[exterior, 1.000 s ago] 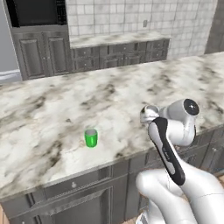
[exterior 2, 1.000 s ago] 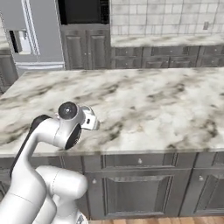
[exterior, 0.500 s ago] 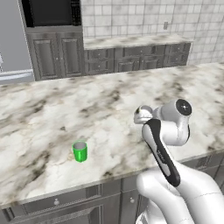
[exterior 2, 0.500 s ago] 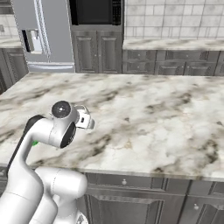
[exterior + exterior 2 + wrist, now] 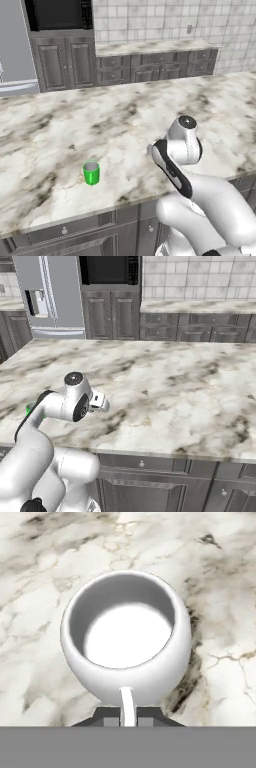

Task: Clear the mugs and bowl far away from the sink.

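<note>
**White mug held over the marble bench**

The end effector (image 5: 128, 721) is clamped on the thin handle of the white mug (image 5: 126, 637). In the hand view its two dark finger tips sit on each side of the pale handle, at the bottom of the picture. The mug is round and shiny, and its open mouth faces the camera. There is nothing inside it. Under the mug lies the marble bench (image 5: 45, 557), pale with brown and grey streaks.

In the left base view the white arm (image 5: 180, 150) bends over the front part of the bench (image 5: 125, 115). The green mug (image 5: 91, 173) stands upright on the bench, near the front edge. It is to the left of the arm and apart from it.

In the right base view the arm (image 5: 75, 401) reaches over the bench from the lower left. A little bit of the green mug (image 5: 29, 407) peeks out behind it.

Dark grey cabinets (image 5: 150, 67) and a tiled wall (image 5: 165, 20) stand far behind the bench. A steel fridge (image 5: 50, 296) stands at the back left.
</note>
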